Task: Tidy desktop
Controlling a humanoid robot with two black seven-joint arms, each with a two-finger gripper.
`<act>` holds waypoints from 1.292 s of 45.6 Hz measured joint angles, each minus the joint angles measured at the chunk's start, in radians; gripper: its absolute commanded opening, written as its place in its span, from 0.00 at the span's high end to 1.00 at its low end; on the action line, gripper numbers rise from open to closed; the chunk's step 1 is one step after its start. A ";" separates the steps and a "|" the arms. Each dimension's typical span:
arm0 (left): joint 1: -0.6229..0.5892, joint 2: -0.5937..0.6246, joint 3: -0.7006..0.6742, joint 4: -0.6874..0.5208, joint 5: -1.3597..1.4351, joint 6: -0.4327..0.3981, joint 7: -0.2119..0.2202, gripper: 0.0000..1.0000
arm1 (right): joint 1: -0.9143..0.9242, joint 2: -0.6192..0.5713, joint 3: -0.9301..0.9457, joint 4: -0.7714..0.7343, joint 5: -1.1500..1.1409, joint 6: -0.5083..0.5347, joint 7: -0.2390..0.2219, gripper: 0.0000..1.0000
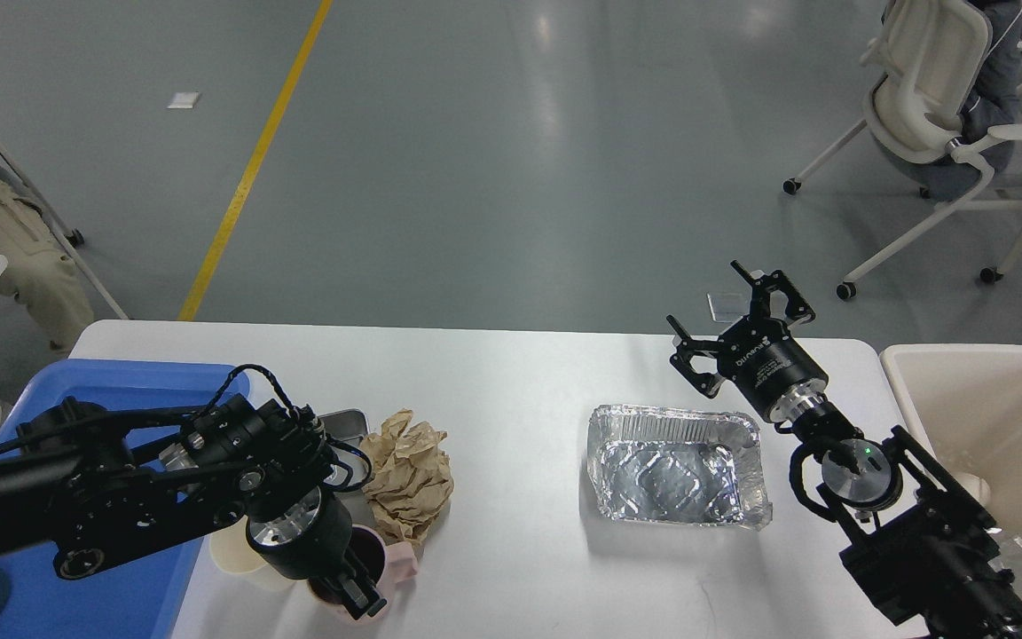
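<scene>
The white desktop point(511, 390) fills the lower half of the head view. My left gripper point(362, 596) points down at the front left, its fingertips at the near rim of a pink cup point(396, 557) with a dark inside. Its fingers merge into one dark shape and are closed. My right gripper point(729, 312) is open and empty, held above the table's far edge, just behind an empty foil tray point(675, 466). A crumpled brown paper point(409, 470) lies beside the pink cup.
A blue plastic tray point(121, 382) sits at the left under my left arm. A cream cup point(229, 552) and a metal container point(347, 424) stand by it. A cream bin point(981, 417) stands at the right edge. Office chairs stand beyond the table.
</scene>
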 measured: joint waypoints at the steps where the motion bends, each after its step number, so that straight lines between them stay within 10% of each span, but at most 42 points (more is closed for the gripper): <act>1: 0.000 0.001 0.000 0.000 0.001 0.000 -0.003 1.00 | 0.000 0.000 0.000 0.000 0.000 0.000 0.000 0.00; 59: 0.016 0.005 -0.104 -0.080 0.001 0.044 -0.070 1.00 | 0.004 0.001 0.000 0.000 -0.001 -0.003 0.000 0.00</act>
